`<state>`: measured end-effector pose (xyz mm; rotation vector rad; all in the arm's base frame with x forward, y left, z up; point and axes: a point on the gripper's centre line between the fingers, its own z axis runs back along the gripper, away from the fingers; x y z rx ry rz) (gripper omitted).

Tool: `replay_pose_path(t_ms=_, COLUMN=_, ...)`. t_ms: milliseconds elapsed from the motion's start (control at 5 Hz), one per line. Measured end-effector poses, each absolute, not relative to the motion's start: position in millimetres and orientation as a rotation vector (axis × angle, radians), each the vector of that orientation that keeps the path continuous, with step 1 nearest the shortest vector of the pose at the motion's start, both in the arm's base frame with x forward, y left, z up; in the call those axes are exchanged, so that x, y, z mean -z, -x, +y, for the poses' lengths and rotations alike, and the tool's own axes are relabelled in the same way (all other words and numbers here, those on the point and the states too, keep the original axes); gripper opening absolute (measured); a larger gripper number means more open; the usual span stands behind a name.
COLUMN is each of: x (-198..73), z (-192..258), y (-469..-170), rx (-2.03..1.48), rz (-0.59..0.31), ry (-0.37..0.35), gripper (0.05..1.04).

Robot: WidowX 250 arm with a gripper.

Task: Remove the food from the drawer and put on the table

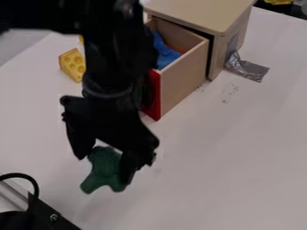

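Green lobed toy food (103,170) is pinched in your black two-finger pincer (103,167), over the white surface (228,157), clear of the red-fronted wooden drawer (186,76). Lower straight dn, slow; release only w/ its underside touching, then lift vert.

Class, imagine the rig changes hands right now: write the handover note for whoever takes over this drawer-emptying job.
Gripper: closed on the green toy, holding it in front of the open drawer.
Drawer: pulled out, with a blue item and a bit of something red inside; whether any food lies under them, I cannot tell.
Table: a yellow cheese wedge rests on it; where it came from is unclear.
Done: drawer open, green toy out of it.
Left: release the green toy on the table, then probably check the drawer for more food.
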<state>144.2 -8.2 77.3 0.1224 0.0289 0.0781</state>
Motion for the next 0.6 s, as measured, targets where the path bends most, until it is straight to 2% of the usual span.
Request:
replay_pose_path(t_ms=200, x=-53.4, z=5.3, y=-142.7, rx=-0.089, rz=0.061, ry=-0.165, gripper=0.915)
replay_pose_path(t_ms=600, x=-42.5, z=17.7, y=-155.2, rx=-0.167, rz=0.087, ry=-0.155, gripper=0.914)
